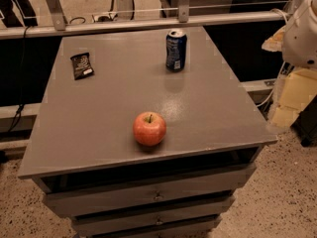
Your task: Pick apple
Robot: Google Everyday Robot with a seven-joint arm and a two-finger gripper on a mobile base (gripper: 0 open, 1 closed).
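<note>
A black packet [81,66] lies flat in the upper left of the grey table [99,108]. The apple [149,128] sits near the front edge at lower centre, stem pointing up and touching nothing else, while the blue can [176,50] stands upright well behind it. The gripper [292,95] hangs at the right edge of the frame, off the table and well apart from the apple; it is open.
</note>
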